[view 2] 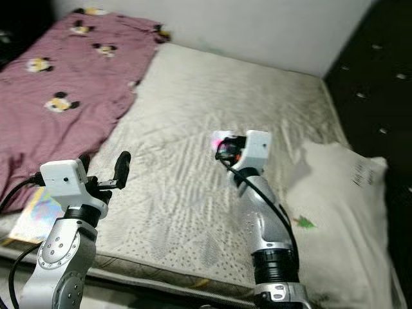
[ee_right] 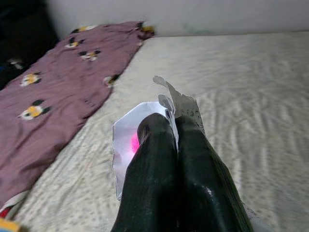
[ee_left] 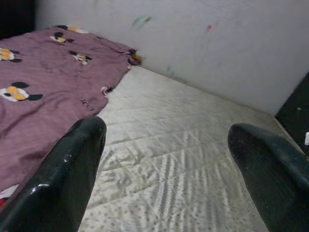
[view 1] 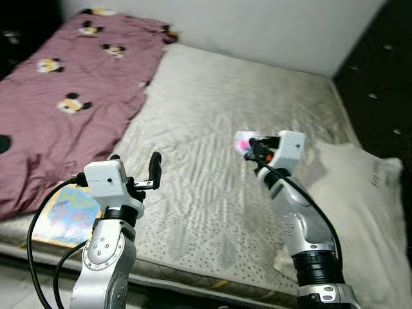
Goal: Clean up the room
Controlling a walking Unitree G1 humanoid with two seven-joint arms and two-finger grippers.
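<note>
Right wrist view shows the right tool (ee_right: 176,145) clamped tight on a thin wrapper (ee_right: 126,140) at mid-frame over the bed (view 1: 212,116); I judge it could slip, while the left tool (ee_left: 169,159) gapes empty.

text: none legible | wrapper (ee_right: 186,108): faint print, unreadable | pillow (view 1: 376,177): marks too blurred

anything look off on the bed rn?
Yes. The maroon blanket lies bunched over the robot's left side, leaving the mattress bare. A colourful book pokes out at the blanket's near edge. The right claw pinches a crumpled wrapper; the left claw is open.
</note>
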